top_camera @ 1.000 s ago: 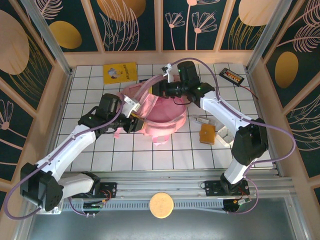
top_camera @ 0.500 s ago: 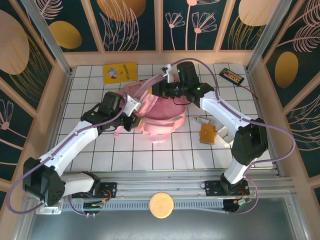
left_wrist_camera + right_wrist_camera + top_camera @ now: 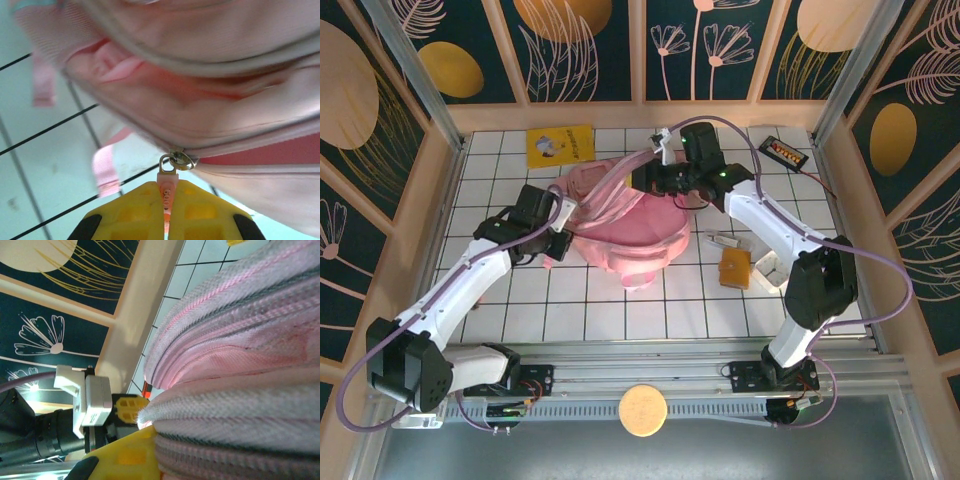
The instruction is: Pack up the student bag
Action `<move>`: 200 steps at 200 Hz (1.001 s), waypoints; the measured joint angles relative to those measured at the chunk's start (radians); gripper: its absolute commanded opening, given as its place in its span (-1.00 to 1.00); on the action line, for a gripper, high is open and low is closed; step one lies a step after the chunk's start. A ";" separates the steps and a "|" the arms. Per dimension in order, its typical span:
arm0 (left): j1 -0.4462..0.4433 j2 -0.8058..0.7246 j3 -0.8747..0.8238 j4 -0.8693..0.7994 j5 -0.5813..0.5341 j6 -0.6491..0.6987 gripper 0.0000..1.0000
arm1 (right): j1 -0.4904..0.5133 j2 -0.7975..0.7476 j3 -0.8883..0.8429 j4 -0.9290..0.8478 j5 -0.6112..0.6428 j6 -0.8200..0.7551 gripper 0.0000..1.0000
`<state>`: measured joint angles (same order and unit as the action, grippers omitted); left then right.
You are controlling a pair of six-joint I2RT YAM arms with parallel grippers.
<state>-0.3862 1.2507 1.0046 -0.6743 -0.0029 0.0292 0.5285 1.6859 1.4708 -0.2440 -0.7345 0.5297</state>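
1. The bag (image 3: 630, 228) lies near the middle of the table (image 3: 720, 310), a little toward 12 o'clock. It is a pale-pink heap spread over the white tiles.
2. The left gripper (image 3: 558, 243) is at the bag's 9 o'clock edge and touches the fabric.
3. In the left wrist view its yellow fingers (image 3: 130, 215) are pressed together, with a pink zip pull (image 3: 168, 178) pinched between them.
4. The pull's metal ring hooks into the slider on the bag's zip. At 3 o'clock of the slider, a darker pink strip shows between two pale edges.
5. A loose strap (image 3: 106, 170) hangs at 9 o'clock of the pull, over a bare tile.
6. The right gripper (image 3: 642, 180) is at the bag's 12 o'clock edge. The fabric there and a pink band rise to meet it.
7. In the right wrist view one yellow finger (image 3: 127, 452) sits at 7 o'clock, flat against ribbed pink fabric. The other finger is hidden behind the cloth. The gripper is clamped on a fold of the bag.
8. A yellow booklet (image 3: 560, 146) lies flat at 11 o'clock, near the bag but not touching it.
9. A black device (image 3: 784, 151) with an orange face lies at 1 o'clock by the far wall.
10. A brown block (image 3: 735, 267) lies at 4 o'clock, with small white pieces (image 3: 767, 268) just beside it.
11. A round tan disc (image 3: 642, 410) rests at 6 o'clock on the rail between the arm bases.
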 measured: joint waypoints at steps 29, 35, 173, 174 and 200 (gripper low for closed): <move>0.028 0.079 0.011 0.015 -0.098 -0.033 -1.00 | 0.000 0.000 0.000 0.003 -0.024 0.004 -1.00; 0.035 0.101 0.012 0.023 -0.115 -0.042 -1.00 | 0.000 0.000 0.000 0.006 -0.029 0.005 -1.00; 0.153 -0.289 0.015 0.386 0.089 -0.046 0.98 | -0.002 0.070 0.103 0.130 -0.081 0.152 -1.00; 0.151 -0.287 0.017 0.388 0.092 -0.045 0.98 | -0.002 0.071 0.103 0.131 -0.082 0.153 -1.00; 0.035 -0.202 0.051 0.424 0.150 0.021 0.98 | 0.004 0.085 0.117 0.146 -0.085 0.177 -1.00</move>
<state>-0.3508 1.0485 1.0554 -0.2504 0.1471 0.0502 0.5323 1.7710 1.5875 -0.0982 -0.8196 0.7067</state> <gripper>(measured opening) 0.988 0.093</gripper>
